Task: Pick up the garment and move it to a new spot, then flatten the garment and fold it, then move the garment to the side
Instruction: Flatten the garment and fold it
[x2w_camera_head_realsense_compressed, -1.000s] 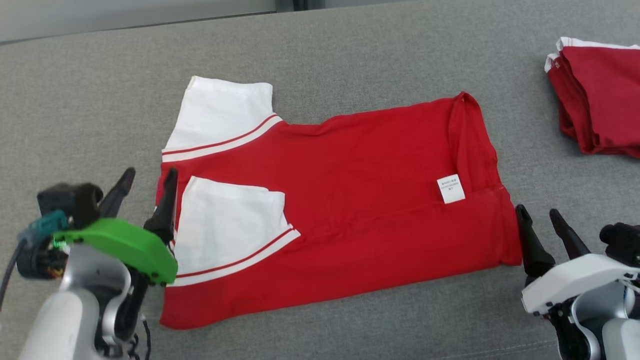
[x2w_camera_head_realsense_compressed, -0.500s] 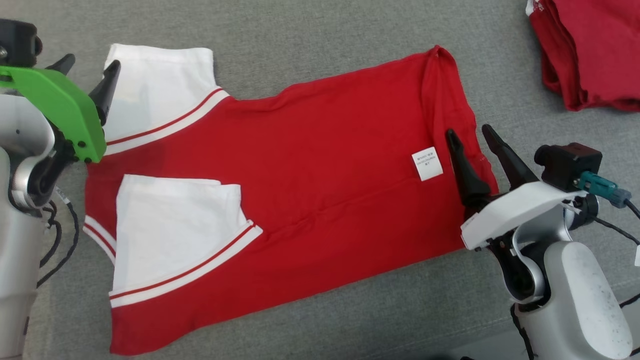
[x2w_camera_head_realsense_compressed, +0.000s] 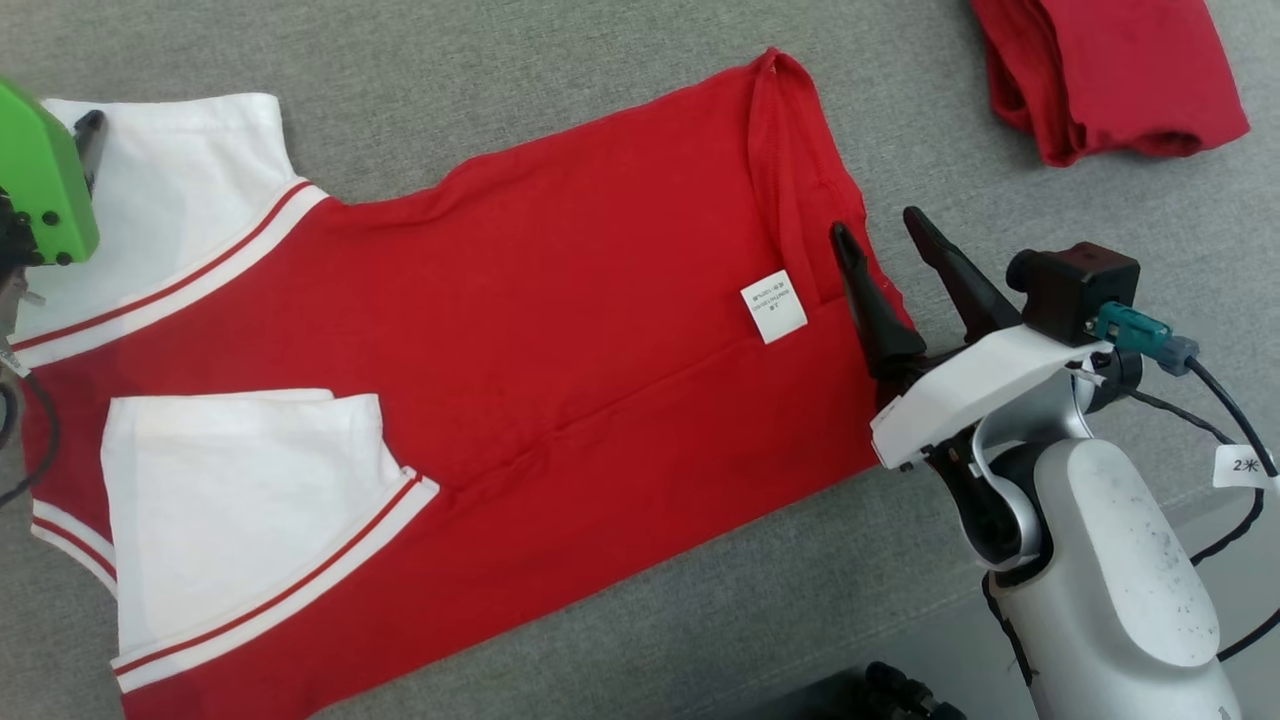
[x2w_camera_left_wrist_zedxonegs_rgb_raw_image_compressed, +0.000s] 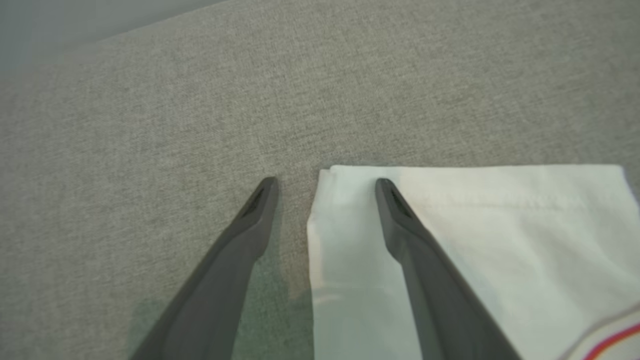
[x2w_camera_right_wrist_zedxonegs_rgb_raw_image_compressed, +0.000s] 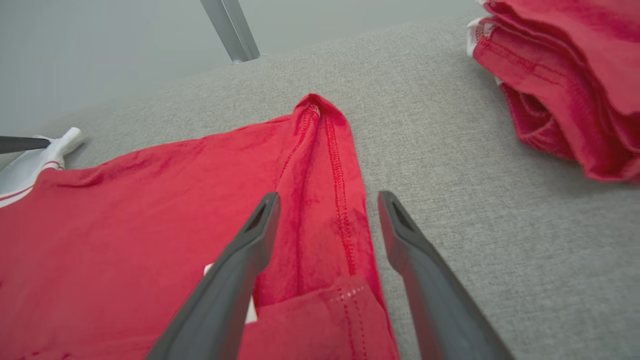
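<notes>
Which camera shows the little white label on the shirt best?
The head view: the label lies whole on the red shirt. The right wrist view catches a white sliver of it behind a pincer finger; the left wrist view faces the white sleeve.

even bright light, soft shadows, sharp

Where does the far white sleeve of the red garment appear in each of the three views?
Head view: far white sleeve, upper left.
Left wrist view: lower right, its corner between the fingers.
Right wrist view: a small white tip at the left edge.
Shared landmark: a dark finger of the left gripper over the sleeve's corner.
</notes>
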